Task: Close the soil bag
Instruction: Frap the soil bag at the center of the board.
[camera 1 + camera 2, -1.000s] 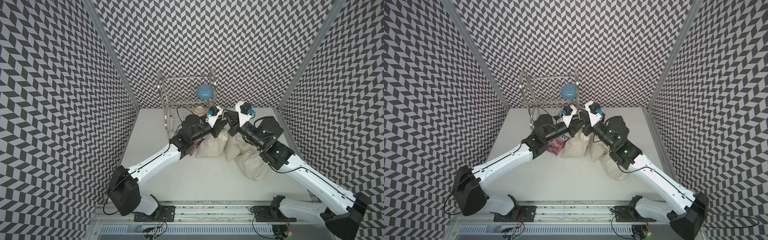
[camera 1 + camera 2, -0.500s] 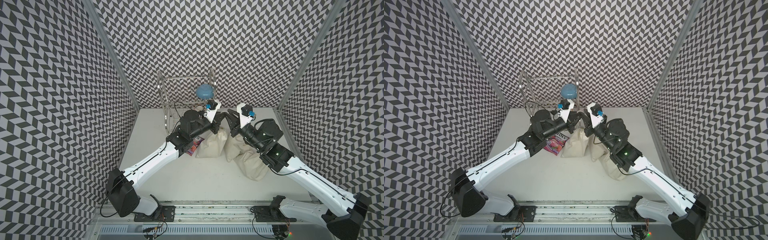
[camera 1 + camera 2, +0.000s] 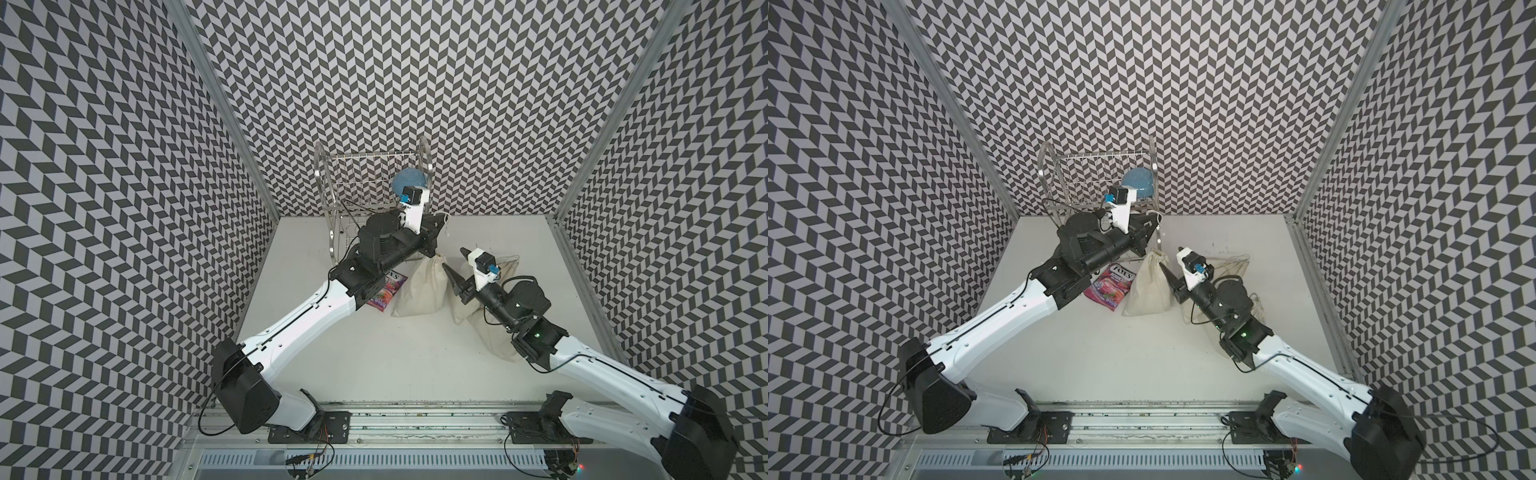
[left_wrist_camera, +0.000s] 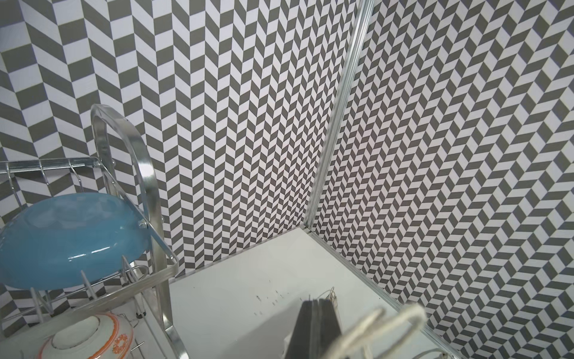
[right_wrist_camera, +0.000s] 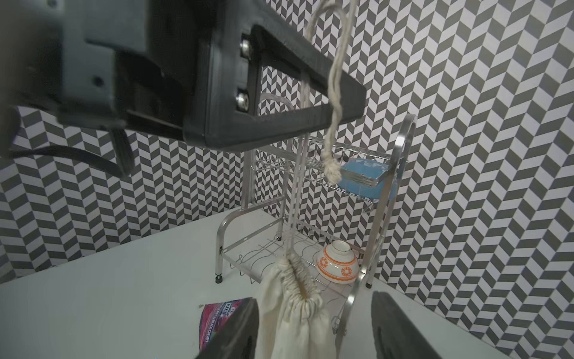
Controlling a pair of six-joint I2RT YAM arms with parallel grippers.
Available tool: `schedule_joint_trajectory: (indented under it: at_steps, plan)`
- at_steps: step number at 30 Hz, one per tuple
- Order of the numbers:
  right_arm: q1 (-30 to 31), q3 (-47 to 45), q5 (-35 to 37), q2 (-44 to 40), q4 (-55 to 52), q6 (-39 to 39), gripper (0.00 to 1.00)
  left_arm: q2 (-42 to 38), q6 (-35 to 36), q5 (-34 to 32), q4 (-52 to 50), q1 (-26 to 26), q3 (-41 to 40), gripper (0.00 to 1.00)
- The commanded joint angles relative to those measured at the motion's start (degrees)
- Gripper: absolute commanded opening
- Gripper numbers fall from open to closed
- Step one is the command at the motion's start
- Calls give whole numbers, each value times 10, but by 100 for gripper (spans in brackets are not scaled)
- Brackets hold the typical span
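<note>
Cream cloth soil bag (image 3: 419, 286) looks cinched; little remains. The left tool (image 3: 439, 221) pinches its taut white cord (image 5: 334, 77); right tool (image 3: 454, 257) gapes wide.

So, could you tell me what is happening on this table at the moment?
The left gripper is shut on the drawstring and holds it taut above the soil bag. The bag's mouth is gathered nearly closed. The right gripper stands open beside the bag's neck and grips nothing.
</note>
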Motion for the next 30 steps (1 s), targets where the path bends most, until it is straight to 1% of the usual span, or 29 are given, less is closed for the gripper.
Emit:
schedule_joint_trajectory:
  at_steps: [1, 7, 9, 11, 12, 14, 16, 17, 20, 22, 24, 27, 30]
  plan:
    - [8, 34, -11, 26, 89, 24, 62, -21, -27, -4, 19, -1, 14, 0]
    - [24, 89, 19, 73, 72, 40, 63, -18, -42, -2, 21, -1, 17, 0]
    - [25, 103, 28, 93, 68, 46, 59, -18, -46, -1, 22, -1, 18, 0]
    - [25, 121, 45, 118, 48, 53, 49, -24, -53, -6, 21, -1, 19, 0]
    - [25, 131, 62, 134, 33, 59, 41, -30, -57, -13, 20, 0, 19, 0]
    - [24, 141, 113, 160, 0, 57, 28, -49, -63, -34, 22, 1, 14, 0]
    - [20, 121, 165, 177, -4, 53, 19, -73, -66, -57, 20, 8, 11, 0]
    - [5, 100, 183, 180, -3, 61, 17, -87, -70, -61, 21, 17, 10, 0]
    - [-33, 56, 206, 193, -7, 84, 16, -129, -86, -50, 34, 50, 5, 0]
    - [-53, 49, 243, 212, -31, 74, 16, -148, -111, -24, 40, 79, 11, 0]
    - [-60, 56, 269, 216, -54, 60, 16, -157, -115, -9, 34, 93, 27, 0]
    - [-61, 73, 285, 182, -77, 29, 16, -165, -110, -9, 17, 105, 57, 0]
    - [-62, 95, 270, 155, -98, 9, 20, -173, -105, -4, 2, 111, 80, 0]
